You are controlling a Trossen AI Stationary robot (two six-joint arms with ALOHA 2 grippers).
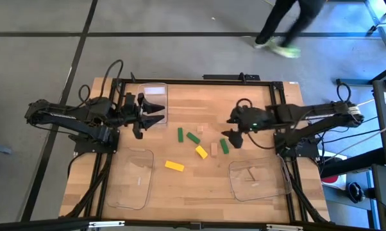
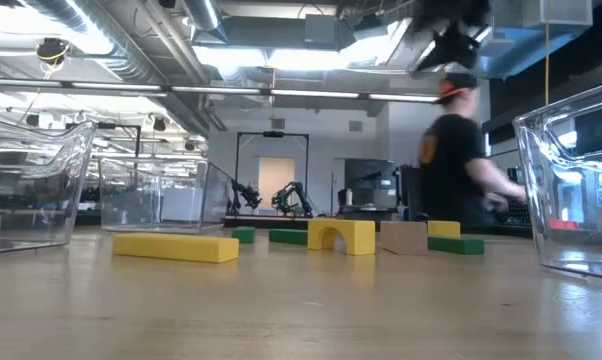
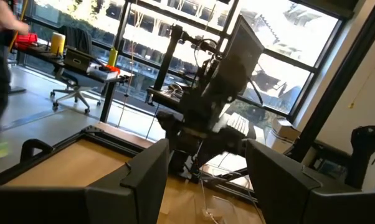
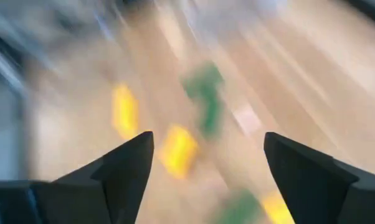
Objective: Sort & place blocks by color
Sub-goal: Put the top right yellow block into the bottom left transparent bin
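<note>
A pale wooden table [image 1: 193, 186] carries three clear trays: two at the near edge [image 1: 130, 178] [image 1: 257, 178] and one at the far left [image 1: 156, 96]. Loose blocks lie mid-table, just left of the right gripper [image 1: 232, 138]: three green bars [image 1: 179, 134] [image 1: 193, 138] [image 1: 224, 146], two yellow pieces [image 1: 174, 165] [image 1: 201, 151], and two tan ones [image 1: 213, 150]. The right gripper hangs above the table with fingers spread, holding nothing. The left gripper [image 1: 159, 114] hovers released over the far tray, well apart from the blocks. Beyond the table, a person [image 2: 459, 150] walks past.
</note>
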